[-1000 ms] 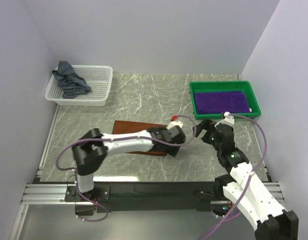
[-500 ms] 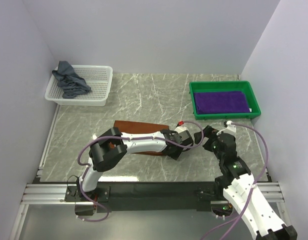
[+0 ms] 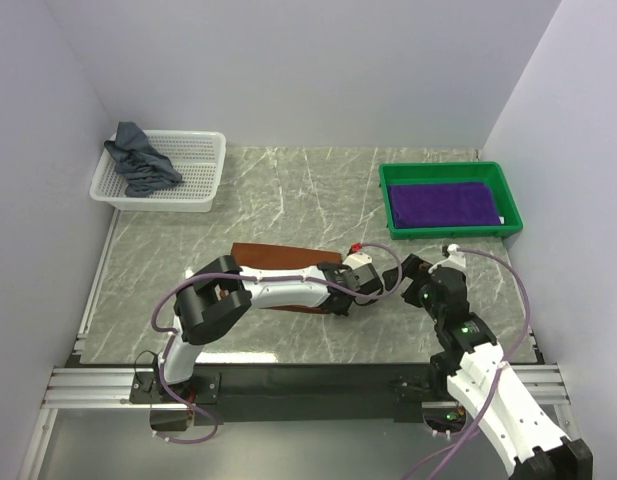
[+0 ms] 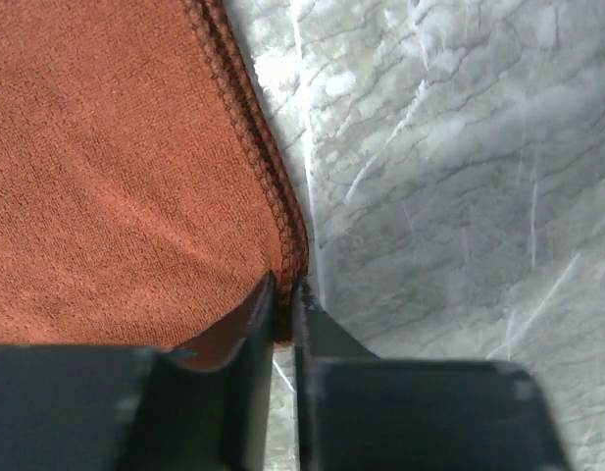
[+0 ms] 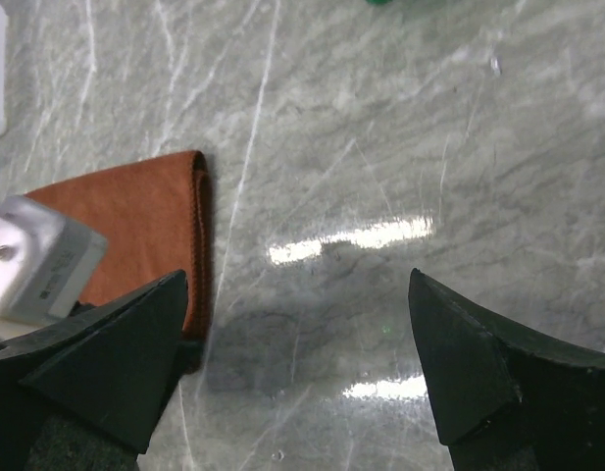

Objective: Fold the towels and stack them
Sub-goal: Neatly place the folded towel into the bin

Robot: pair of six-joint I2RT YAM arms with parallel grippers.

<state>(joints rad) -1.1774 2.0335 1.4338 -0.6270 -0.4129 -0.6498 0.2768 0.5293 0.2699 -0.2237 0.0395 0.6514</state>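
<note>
A folded rust-brown towel (image 3: 278,268) lies flat mid-table, largely under my left arm. In the left wrist view my left gripper (image 4: 283,287) is shut on the stitched near-right corner of this towel (image 4: 116,177). From above, the left gripper (image 3: 339,302) sits at the towel's right end. My right gripper (image 3: 404,278) hovers just right of it, open and holding nothing. Its own view shows the right gripper (image 5: 297,334) over bare marble, with the rust towel's edge (image 5: 145,226) by its left finger. A purple towel (image 3: 443,203) lies flat in the tray. A grey-blue towel (image 3: 138,160) is bunched in the basket.
A green tray (image 3: 513,205) stands at the back right. A white mesh basket (image 3: 203,170) stands at the back left. White walls close in the grey marble table (image 3: 288,200) on three sides. The left wrist's white housing (image 5: 32,260) shows at the right wrist view's left edge.
The left gripper's jaws have closed on the rust-brown towel's corner. The left arm lowered to the towel's right end. The right gripper drifted slightly nearer and stayed open.
</note>
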